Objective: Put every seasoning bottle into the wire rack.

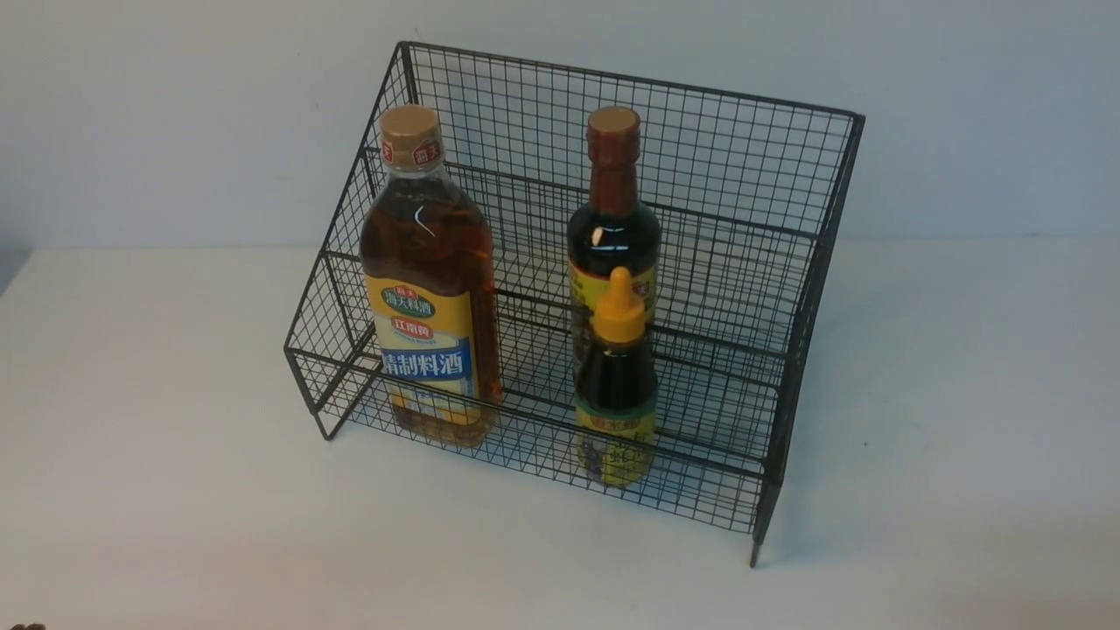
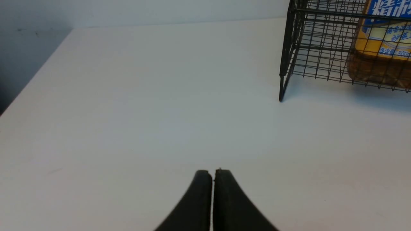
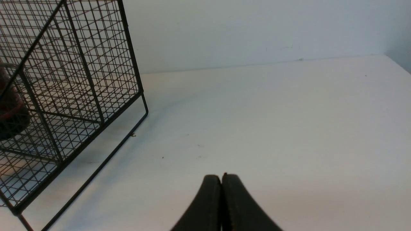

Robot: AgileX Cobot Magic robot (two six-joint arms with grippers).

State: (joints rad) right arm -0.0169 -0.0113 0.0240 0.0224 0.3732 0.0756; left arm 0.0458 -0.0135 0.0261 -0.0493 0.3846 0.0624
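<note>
Counting across the front view, you have three seasoning bottles, all upright in one wire rack [image 1: 735, 262] on the white desk [image 1: 157, 437]: the large amber bottle [image 1: 429, 289] on the lowest tier at its left end, the small squeeze bottle [image 1: 617, 385] near the middle of that tier, and the tall dark bottle [image 1: 612, 227] just behind it, one tier up. Your left gripper [image 2: 213, 175] and right gripper [image 3: 221, 179] are each pressed together, empty, over bare desk, well apart from the rack
</note>
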